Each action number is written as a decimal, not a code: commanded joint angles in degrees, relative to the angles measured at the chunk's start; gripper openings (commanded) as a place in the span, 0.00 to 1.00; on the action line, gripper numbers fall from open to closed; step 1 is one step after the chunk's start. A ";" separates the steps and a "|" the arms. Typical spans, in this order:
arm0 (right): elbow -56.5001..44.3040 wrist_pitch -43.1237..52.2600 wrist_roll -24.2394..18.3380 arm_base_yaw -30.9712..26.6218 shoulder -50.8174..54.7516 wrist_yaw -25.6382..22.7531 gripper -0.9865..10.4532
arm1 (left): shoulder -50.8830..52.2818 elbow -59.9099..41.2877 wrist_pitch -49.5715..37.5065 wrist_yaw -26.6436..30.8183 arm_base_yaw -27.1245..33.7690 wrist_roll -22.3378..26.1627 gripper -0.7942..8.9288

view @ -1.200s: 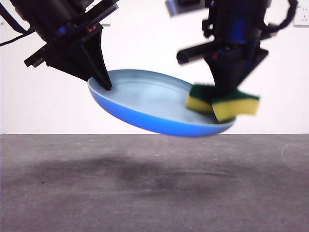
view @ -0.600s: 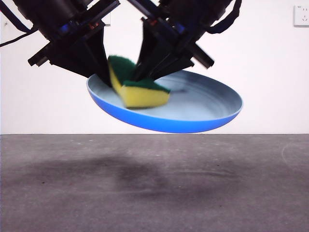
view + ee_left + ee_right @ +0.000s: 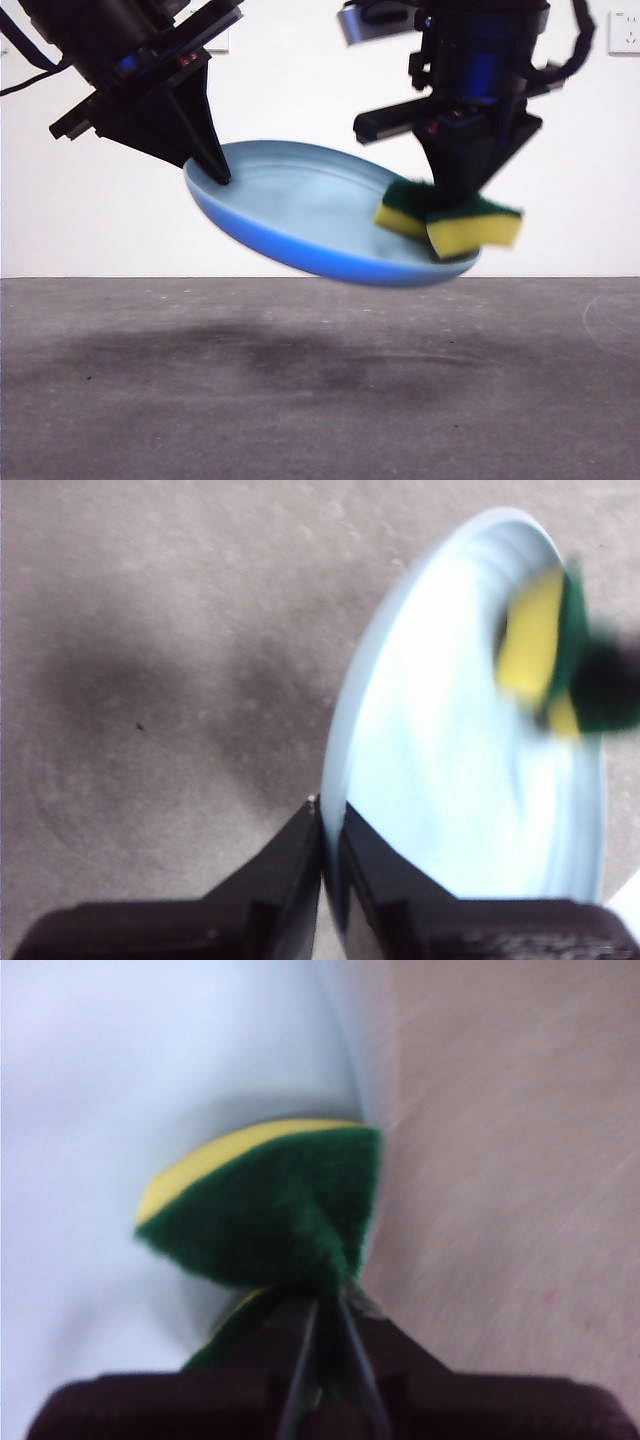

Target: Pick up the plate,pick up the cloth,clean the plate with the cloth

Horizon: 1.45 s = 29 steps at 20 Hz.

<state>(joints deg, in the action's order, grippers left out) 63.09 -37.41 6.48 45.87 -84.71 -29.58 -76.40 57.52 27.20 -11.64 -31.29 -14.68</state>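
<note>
I see the light-blue plate (image 3: 300,215) tilted in the air above the grey table (image 3: 320,400). My left gripper (image 3: 325,825) pinches its raised rim. At the plate's opposite rim, my right gripper (image 3: 325,1310) squeezes the yellow-and-green sponge (image 3: 450,220) against its inside.

My left gripper (image 3: 326,825) pinches the rim of the light-blue plate (image 3: 450,780), one jaw on each face, at the bottom centre of the frame. The plate fills much of the right half, slanted and blurred. At upper right the yellow-and-green sponge (image 3: 545,645) lies against its inner face. Grey table (image 3: 170,660) fills the left.
</note>
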 commanded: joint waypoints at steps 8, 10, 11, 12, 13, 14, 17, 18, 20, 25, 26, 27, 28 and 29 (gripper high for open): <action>-0.55 24.22 -0.96 -2.78 7.69 17.42 0.07 | 0.24 0.07 5.11 11.02 -0.22 7.96 0.07; -0.55 23.54 -0.96 -2.73 11.54 17.64 0.07 | -0.44 0.04 4.98 18.99 0.44 9.88 0.07; -0.55 22.21 -0.96 -2.75 13.77 17.57 0.07 | -1.03 0.04 4.04 20.09 1.73 10.47 0.07; -0.55 20.83 -0.96 -2.75 15.61 17.53 0.07 | -1.64 0.04 3.19 20.09 2.89 10.47 0.07; -0.55 19.02 -0.96 -2.75 17.73 17.51 0.07 | -2.86 0.04 1.92 19.87 4.13 10.47 0.07; -0.55 17.40 -0.96 -2.75 19.52 17.44 0.07 | -4.07 0.04 1.07 19.30 5.18 10.47 0.07; -0.55 13.03 -0.96 -2.75 24.06 17.27 0.07 | -8.66 0.04 -1.42 17.07 7.98 10.47 0.07; -0.55 11.72 -0.96 -2.75 25.16 17.25 0.07 | -10.01 0.04 -2.12 17.16 8.44 10.49 0.07; -0.55 9.49 -0.94 -2.75 26.75 17.27 0.07 | -12.44 0.04 -3.28 17.14 9.31 10.49 0.07; -0.55 4.39 -0.94 -2.75 28.65 17.09 0.07 | -17.35 0.04 -3.76 17.09 10.47 10.49 0.07; -0.55 3.69 -0.94 -2.75 28.72 17.00 0.07 | -18.01 0.04 -3.50 16.94 10.47 10.47 0.07; -0.55 2.84 -0.96 -2.78 28.74 16.94 0.07 | -18.51 0.04 -3.19 16.61 10.45 10.49 0.08; -0.55 2.29 -0.96 -2.80 28.72 16.52 0.07 | -18.86 0.04 -2.97 15.93 10.45 10.51 0.08; -0.55 1.90 -0.96 -2.80 28.59 15.37 0.07 | -19.17 0.04 -2.89 15.21 10.45 10.51 0.08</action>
<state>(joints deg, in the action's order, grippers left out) 62.98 -35.75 5.54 43.11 -55.99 -13.58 -94.41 57.82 23.11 3.60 -20.78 -5.76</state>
